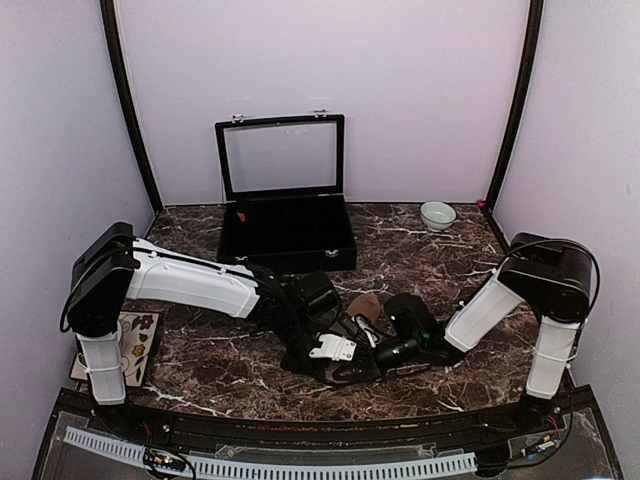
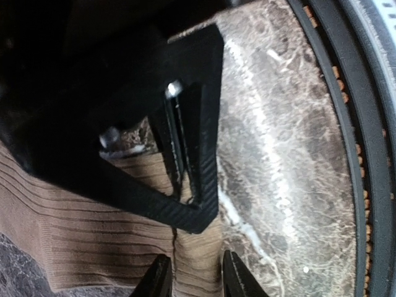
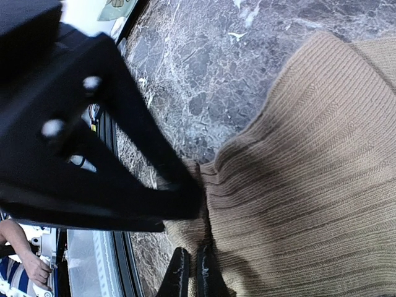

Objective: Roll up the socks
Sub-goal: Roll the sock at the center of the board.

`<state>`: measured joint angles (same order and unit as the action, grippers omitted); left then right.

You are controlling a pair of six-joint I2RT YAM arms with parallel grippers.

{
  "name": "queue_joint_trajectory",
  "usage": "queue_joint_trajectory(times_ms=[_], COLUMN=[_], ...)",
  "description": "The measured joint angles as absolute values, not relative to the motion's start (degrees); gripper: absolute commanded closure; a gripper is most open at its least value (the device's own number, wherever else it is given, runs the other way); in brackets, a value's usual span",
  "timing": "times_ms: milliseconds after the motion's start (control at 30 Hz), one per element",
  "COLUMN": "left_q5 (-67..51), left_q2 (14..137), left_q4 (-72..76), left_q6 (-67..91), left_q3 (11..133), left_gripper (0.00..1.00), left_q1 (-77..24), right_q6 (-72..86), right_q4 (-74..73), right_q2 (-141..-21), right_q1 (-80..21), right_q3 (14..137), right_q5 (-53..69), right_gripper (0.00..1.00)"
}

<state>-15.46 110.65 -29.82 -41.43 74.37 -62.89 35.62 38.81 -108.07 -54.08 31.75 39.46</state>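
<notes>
Marble table [image 1: 200,368], right gripper [image 3: 193,276] pinching tan sock [image 3: 309,173], left gripper [image 2: 197,281] seemingly too

Soft, even light fills the overhead view; the pale walls [image 1: 330,70] carry no hard shadows, and the dark table [image 1: 220,370] has a faint sheen. Lower centre is murky, with black detail lost. In the left wrist view the upper left is almost black and blurred, with a pale glare streak at right. In the right wrist view the tan sock [image 3: 309,154] is sharp, with a deep shadow at left.
</notes>
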Motion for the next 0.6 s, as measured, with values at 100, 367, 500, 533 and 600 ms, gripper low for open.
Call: queue_joint_trajectory(times_ms=[100,367,500,533,600], left_q5=[-14.3,-14.7,-20.1,-22.2,-24.8], left_q2=[111.5,112.3,113.7,114.2,115.2], left_q4=[-28.1,-27.6,-28.8,-29.2,-29.9], left_q6=[-41.6,-42.5,-42.1,-42.3,-42.2], left_q3=[73.3,73.3,75.0,75.7,76.8], left_gripper=[0.81,1.00,1.00,1.00,1.00], left_q1=[-62.9,-62.7,-61.3,-61.2,-60.9], right_q6=[35.9,36.7,37.1,36.9,36.5], right_q4=[38.9,38.8,40.0,39.9,38.2], right_q2=[-108.1,-107.8,-103.8,-101.8,-98.2], right_q1=[-54.0,-53.9,-53.9,-53.9,-53.7], right_q3=[31.7,31.5,28.8,27.7,25.8], right_q5=[39.5,39.3,37.0,35.5,32.4], right_gripper=[1.00,0.77,0.42,0.42,0.43])
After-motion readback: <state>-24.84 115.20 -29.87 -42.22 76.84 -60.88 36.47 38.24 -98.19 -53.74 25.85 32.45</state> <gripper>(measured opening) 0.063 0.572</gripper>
